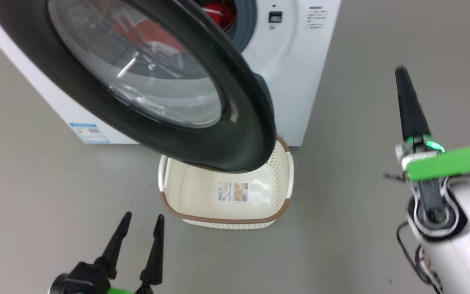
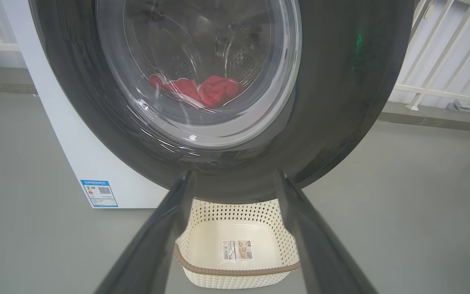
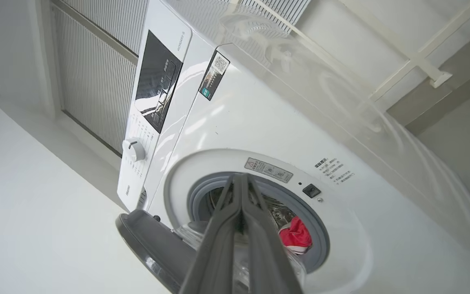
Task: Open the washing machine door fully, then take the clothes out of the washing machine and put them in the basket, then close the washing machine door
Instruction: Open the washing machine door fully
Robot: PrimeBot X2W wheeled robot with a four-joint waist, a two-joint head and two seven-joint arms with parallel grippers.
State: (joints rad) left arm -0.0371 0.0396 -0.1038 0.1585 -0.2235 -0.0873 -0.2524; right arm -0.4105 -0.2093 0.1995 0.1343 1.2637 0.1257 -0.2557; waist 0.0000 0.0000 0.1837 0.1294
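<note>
The washing machine (image 1: 296,61) (image 3: 251,122) stands at the back with its door (image 1: 186,90) (image 2: 341,102) (image 3: 153,249) swung out partway over the basket (image 1: 284,175) (image 2: 202,216). Red clothes (image 1: 218,12) (image 2: 212,90) (image 3: 296,237) lie in the drum, partly seen through the door glass. My left gripper (image 1: 141,222) (image 2: 233,179) hovers open over the floor at the lower left, in front of the basket and below the door. My right gripper (image 1: 402,73) (image 3: 241,177) is shut on nothing, out to the right of the machine, its fingers pointing toward the drum opening.
Grey floor (image 1: 35,204) lies all round the machine and the basket. A white railing (image 2: 443,61) stands behind on the right in the left wrist view. The control panel with its knob (image 3: 133,149) sits on the machine's upper front.
</note>
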